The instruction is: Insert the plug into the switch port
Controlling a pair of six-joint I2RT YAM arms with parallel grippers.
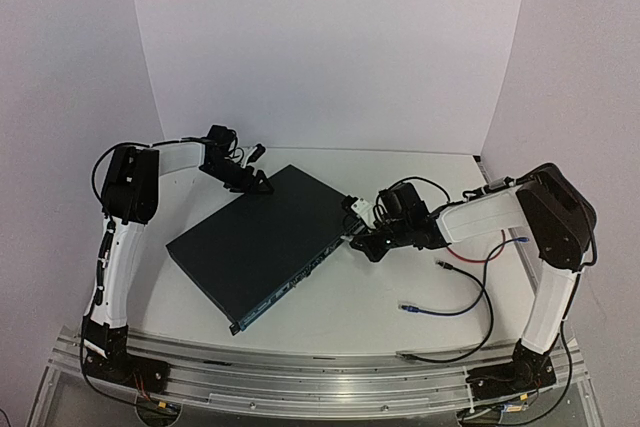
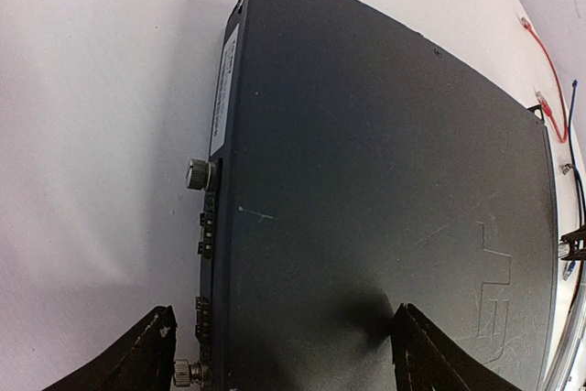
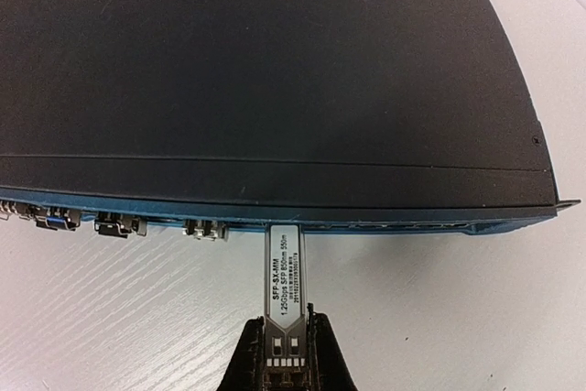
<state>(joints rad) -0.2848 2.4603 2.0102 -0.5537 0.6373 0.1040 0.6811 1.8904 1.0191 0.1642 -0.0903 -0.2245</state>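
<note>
Now, plug gripped, tip touching switch

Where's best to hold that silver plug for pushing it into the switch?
Pinch its tail across the flat sides, as the right gripper does, approaching from the port face. The plug is a long straight bar aimed at the ports, so its nose is free to enter the switch.
</note>
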